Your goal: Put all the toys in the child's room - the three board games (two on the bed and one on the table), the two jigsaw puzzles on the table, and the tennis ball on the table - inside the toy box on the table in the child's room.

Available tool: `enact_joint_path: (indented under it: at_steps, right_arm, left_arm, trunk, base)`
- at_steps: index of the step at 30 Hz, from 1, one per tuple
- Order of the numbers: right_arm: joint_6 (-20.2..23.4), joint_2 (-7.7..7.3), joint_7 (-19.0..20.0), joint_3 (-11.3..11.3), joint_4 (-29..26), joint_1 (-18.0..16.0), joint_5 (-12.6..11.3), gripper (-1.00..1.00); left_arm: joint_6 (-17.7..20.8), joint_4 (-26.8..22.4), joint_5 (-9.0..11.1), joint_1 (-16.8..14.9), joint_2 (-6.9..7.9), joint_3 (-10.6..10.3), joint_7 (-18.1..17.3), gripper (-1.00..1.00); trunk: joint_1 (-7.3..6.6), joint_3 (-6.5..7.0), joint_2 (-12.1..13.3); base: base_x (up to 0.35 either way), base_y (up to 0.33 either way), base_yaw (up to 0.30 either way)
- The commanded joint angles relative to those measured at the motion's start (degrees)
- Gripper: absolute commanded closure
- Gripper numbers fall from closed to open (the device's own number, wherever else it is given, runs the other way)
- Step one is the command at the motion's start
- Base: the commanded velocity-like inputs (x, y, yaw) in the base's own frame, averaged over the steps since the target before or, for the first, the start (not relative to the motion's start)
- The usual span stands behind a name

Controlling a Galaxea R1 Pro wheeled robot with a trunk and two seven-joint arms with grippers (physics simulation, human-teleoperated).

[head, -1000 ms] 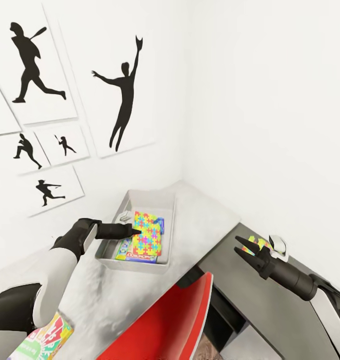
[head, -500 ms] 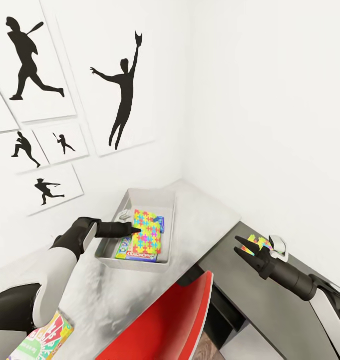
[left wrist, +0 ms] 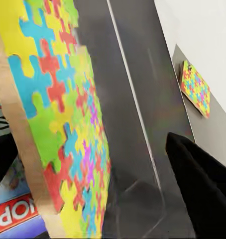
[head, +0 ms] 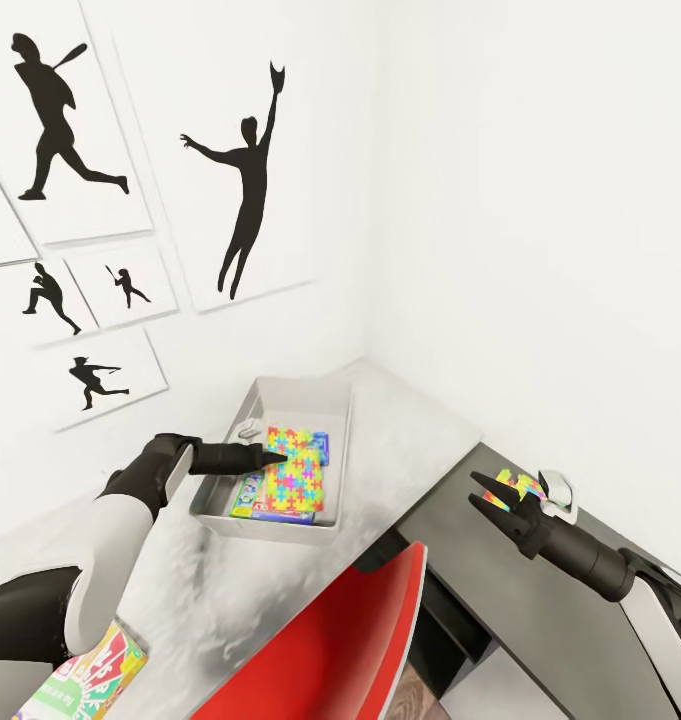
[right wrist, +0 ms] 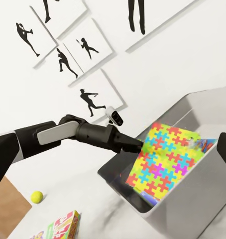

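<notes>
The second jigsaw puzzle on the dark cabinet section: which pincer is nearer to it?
Right. The right pincer hovers right by that jigsaw puzzle; the left pincer is over the toy box across the table.

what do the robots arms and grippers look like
Both arms have glossy white shell segments joined by black sections, ending in black wrists. The left gripper and right gripper have slim, pointed black fingers. A small white camera module sits by each wrist. No cables or markings show.

Speckled pale table, lower dark-grey section joined at right.
On pale top: toy box, red-and-green board game, tennis ball. On dark section: jigsaw puzzle.
</notes>
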Motion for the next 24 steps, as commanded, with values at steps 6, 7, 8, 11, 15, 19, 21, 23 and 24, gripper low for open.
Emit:
enact_joint_path:
  at_steps: [6,7,8,11,15,19,21,23,24]
  right_arm:
    - [0.5,-0.05,0.1,0.0,0.0,0.0,-0.4,-1.0]
    - [0.5,-0.04,0.1,0.0,0.0,0.0,-0.4,-1.0]
    - [0.5,-0.01,0.1,0.0,0.0,0.0,-0.4,-1.0]
    - [0.5,0.11,0.1,0.0,0.0,0.0,-0.3,-1.0]
    - [0.5,0.13,0.1,0.0,0.0,0.0,-0.3,-1.0]
    - [0.4,0.12,0.2,0.0,0.0,0.0,-0.3,-1.0]
    - [0.4,0.12,0.2,0.0,0.0,0.0,-0.3,-1.0]
    - [0.5,0.12,0.2,0.0,0.0,0.0,-0.4,-1.0]
    - [0.4,0.12,0.2,0.0,0.0,0.0,-0.4,-1.0]
  left_arm:
    - [0.4,-0.1,-0.6,-0.1,0.05,0.5,-0.4,-1.0]
    - [0.4,-0.1,-0.6,-0.1,0.08,0.5,-0.4,-1.0]
    - [0.4,-0.2,-0.6,-0.1,0.12,0.5,-0.4,-1.0]
    - [0.4,-1.4,-0.6,-0.1,0.2,0.4,-0.4,-1.0]
    - [0.7,-3.8,-0.6,0.0,0.32,0.3,-0.5,-1.0]
    - [1.3,-4.8,-0.5,0.0,0.89,0.4,-1.1,-1.0]
    - [1.8,-5.3,-0.5,0.0,1.66,0.3,-2.8,-1.0]
    - [2.2,-6.1,-0.5,0.0,2.81,0.3,-5.9,-1.0]
    - [2.3,-6.5,-0.5,0.1,3.44,0.3,-7.5,-1.0]
  trunk:
    - [0.03,-0.12,-0.1]
    - [0.03,-0.12,-0.1]
    - [0.03,-0.12,-0.1]
    - [0.03,-0.12,-0.1]
    - [0.03,-0.12,-0.1]
    - [0.03,-0.12,-0.1]
    - [0.03,-0.11,-0.1]
    - [0.03,-0.04,-0.1]
    - [0.03,0.01,-0.1]
  base:
    - [0.0,0.0,0.0]
    - [0.0,0.0,0.0]
    - [0.0,0.0,0.0]
    - [0.0,0.0,0.0]
    - [0.0,0.0,0.0]
    - [0.0,0.0,0.0]
    - [0.0,0.0,0.0]
    - [0.0,0.0,-0.02]
    - [0.0,0.0,-0.036]
